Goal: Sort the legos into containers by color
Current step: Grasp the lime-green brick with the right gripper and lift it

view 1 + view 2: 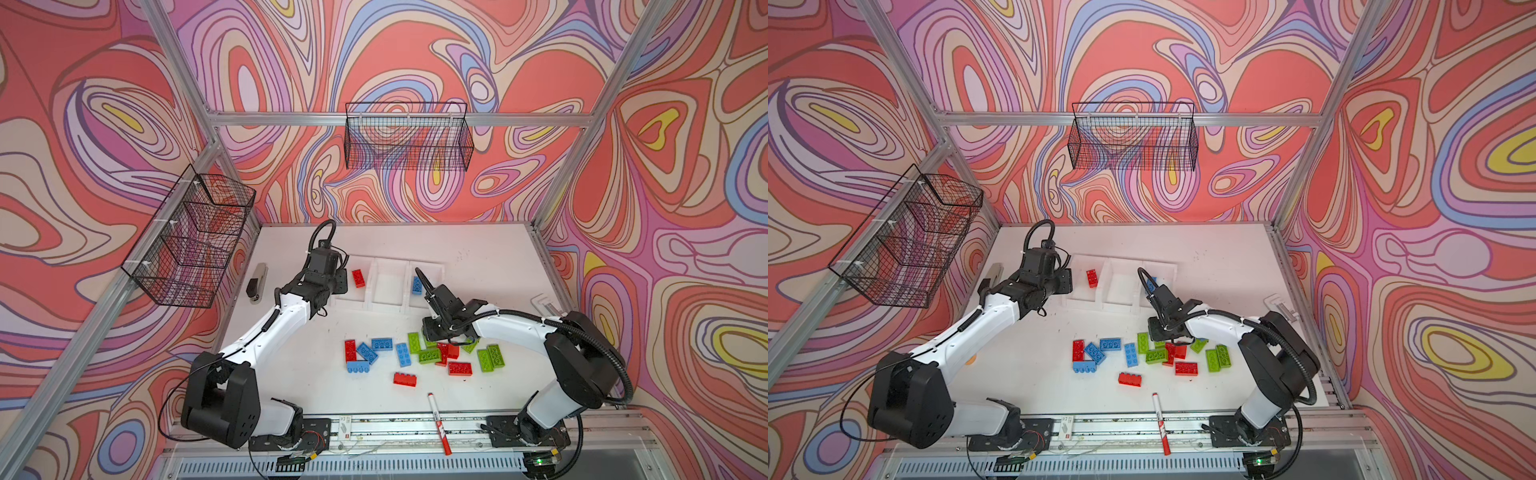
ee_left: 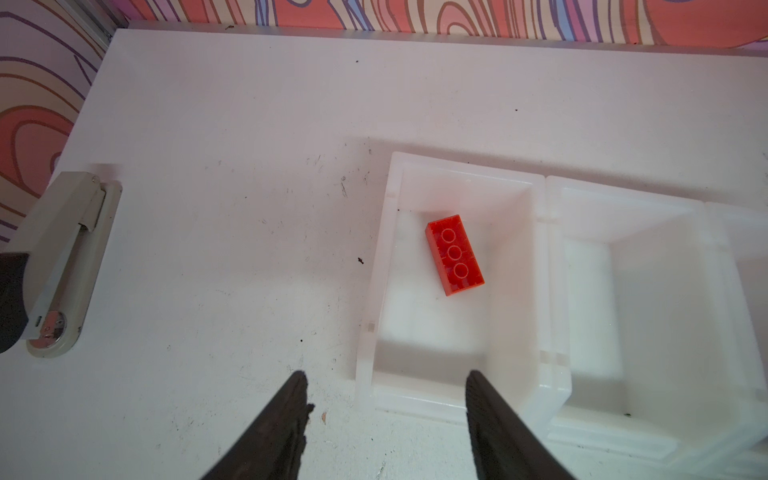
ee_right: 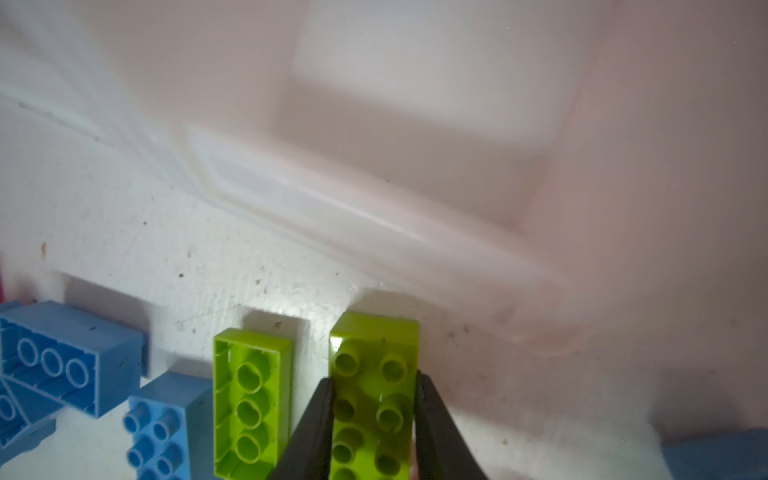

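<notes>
In the right gripper [image 3: 373,380], a lime green brick [image 3: 374,345], studs up, pinched across its narrow width, both dark fingers [image 3: 318,424] pressed against its long sides; lifted or resting on the table [image 1: 299,361], impossible to tell. All of this just in front of the containers [image 1: 390,262], on the robot's side, toward their right-hand end.

Beside the held brick, close but apart, a second green brick [image 3: 251,395] with its hollow side up; past that, a light blue brick [image 3: 160,432] with studs up.

Left gripper [image 2: 385,374]: jaws spread wide, nothing between them, poised above the near left corner of the containers, one finger over bare table, the other over the left-end bin's near wall.

Inside that left-end bin, one red brick [image 2: 455,254], hollow side up, flat on the floor and askew to the walls. Inside the right-end bin, a lone blue brick [image 1: 417,286], partly hidden behind the right arm's cable in both top views.

Loose legos [image 1: 429,356] in red, green and blue scattered on the table in front of the containers, some touching, some apart.

Farther in front of the containers, at the table's front edge, a red-and-white marker pen [image 1: 438,424]. Off the containers' left end, well apart, a pale stapler [image 2: 62,266]
</notes>
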`<action>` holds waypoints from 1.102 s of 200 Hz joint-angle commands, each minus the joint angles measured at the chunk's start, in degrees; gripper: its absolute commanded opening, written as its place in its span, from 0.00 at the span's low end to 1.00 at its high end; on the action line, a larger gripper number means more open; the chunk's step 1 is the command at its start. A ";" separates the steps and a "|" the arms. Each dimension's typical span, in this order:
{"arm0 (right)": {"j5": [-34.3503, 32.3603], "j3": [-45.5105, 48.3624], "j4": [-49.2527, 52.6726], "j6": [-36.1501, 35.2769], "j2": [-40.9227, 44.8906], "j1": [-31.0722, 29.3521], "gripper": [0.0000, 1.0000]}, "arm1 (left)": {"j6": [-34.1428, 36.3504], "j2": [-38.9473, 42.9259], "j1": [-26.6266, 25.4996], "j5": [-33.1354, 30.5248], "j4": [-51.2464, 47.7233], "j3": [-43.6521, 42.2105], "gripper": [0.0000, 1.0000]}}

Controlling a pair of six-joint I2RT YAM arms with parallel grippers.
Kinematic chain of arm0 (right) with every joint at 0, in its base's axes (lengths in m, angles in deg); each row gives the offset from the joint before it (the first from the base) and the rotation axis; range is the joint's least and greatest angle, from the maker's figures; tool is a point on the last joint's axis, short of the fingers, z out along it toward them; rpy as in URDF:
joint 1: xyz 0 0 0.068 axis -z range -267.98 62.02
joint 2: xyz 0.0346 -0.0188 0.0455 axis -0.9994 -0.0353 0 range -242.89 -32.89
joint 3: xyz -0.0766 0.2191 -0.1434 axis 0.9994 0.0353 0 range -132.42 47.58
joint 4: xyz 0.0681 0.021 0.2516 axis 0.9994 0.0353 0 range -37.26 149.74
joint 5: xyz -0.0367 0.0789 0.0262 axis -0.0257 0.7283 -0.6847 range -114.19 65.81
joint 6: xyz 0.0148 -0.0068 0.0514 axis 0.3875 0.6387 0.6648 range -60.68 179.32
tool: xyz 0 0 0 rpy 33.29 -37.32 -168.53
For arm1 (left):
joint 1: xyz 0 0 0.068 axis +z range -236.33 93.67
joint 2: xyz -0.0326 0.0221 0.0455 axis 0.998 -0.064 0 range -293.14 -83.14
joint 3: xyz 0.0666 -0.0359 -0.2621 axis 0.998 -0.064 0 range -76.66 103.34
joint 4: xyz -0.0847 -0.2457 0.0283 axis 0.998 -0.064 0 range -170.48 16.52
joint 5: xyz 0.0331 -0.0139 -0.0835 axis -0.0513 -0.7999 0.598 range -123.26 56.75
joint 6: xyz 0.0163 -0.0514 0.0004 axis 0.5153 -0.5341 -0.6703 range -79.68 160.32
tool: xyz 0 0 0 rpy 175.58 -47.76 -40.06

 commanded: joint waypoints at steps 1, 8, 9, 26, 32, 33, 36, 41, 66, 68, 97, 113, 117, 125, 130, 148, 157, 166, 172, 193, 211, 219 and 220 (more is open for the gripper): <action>-2.30 -2.74 2.20 -1.11 -0.31 0.89 0.25 | 0.04 1.59 0.07 -1.14 -0.48 -0.38 0.63; -2.39 -3.32 2.52 -1.48 -0.33 0.89 0.28 | 0.03 1.59 0.17 -1.14 -0.56 -0.43 0.63; -2.36 -3.38 2.59 -1.56 -0.35 0.89 0.28 | 0.03 1.59 0.10 -1.13 -0.58 -0.39 0.63; -2.24 -3.81 3.19 -2.29 -0.24 0.89 0.39 | -0.14 1.51 0.10 -1.03 -0.45 -0.52 0.63; -2.13 -3.57 3.19 -2.55 -0.15 0.89 0.43 | -0.14 1.46 0.11 -0.95 -0.35 -0.52 0.63; -2.14 -3.51 3.18 -2.54 -0.13 0.89 0.43 | -0.19 1.44 0.07 -0.95 -0.35 -0.52 0.63; -2.11 -3.38 3.26 -2.53 -0.13 0.89 0.45 | -0.23 1.42 0.10 -0.90 -0.34 -0.52 0.63; -2.07 -3.17 3.25 -2.67 -0.11 0.89 0.46 | -0.23 1.35 0.05 -0.86 -0.34 -0.52 0.63; -2.55 -1.97 2.86 -2.36 0.23 0.81 0.52 | -0.23 1.15 0.07 -0.68 -0.26 -0.43 0.63; -2.65 -1.89 2.88 -2.35 0.24 0.81 0.52 | -0.23 1.15 0.06 -0.68 -0.25 -0.43 0.63; -2.38 -1.68 2.25 -1.80 -0.43 0.64 0.57 | -0.25 0.93 0.09 -0.60 -0.33 -0.26 0.63; -2.16 -1.78 1.57 -1.36 -0.62 0.21 0.58 | -0.23 1.02 0.08 -0.60 -0.34 -0.34 0.63; -2.16 -1.85 1.46 -1.15 -0.76 0.03 0.58 | -0.23 1.06 0.11 -0.60 -0.42 -0.35 0.63; -2.03 -1.80 1.11 -0.75 -1.10 -0.20 0.58 | -0.23 1.07 0.11 -0.67 -0.52 -0.43 0.63; -1.99 -1.71 0.93 -0.51 -1.31 -0.33 0.58 | -0.32 1.13 0.05 -0.60 -0.60 -0.52 0.63; -2.03 -1.39 0.40 0.40 -2.49 -1.03 0.58 | -0.58 1.24 0.05 -0.60 -0.35 -1.02 0.63; -2.19 -1.26 0.15 0.84 -2.94 -1.34 0.58 | -0.76 1.33 0.05 -0.38 -0.30 -1.20 0.63; -2.28 -1.19 -0.09 1.29 -3.39 -1.56 0.56 | -0.98 1.42 0.12 -0.20 -0.28 -1.39 0.63; -2.47 -1.16 -0.33 1.55 -3.57 -1.57 0.55 | -1.14 1.49 0.08 -0.07 -0.25 -1.57 0.63; -2.93 -1.32 -0.35 2.17 -4.01 -1.66 0.49 | -1.63 1.59 0.09 0.54 -0.10 -2.14 0.63; -3.68 -1.62 0.64 2.22 -3.23 -1.67 0.41 | -1.86 1.43 0.04 1.02 -0.08 -2.44 0.63; -4.43 -1.84 1.43 2.14 -2.43 -1.74 0.37 | -1.87 1.29 0.07 1.35 -0.24 -2.41 0.63; -4.57 -1.90 1.60 2.14 -2.33 -1.70 0.37 | -1.88 1.26 0.09 1.39 -0.25 -2.39 0.63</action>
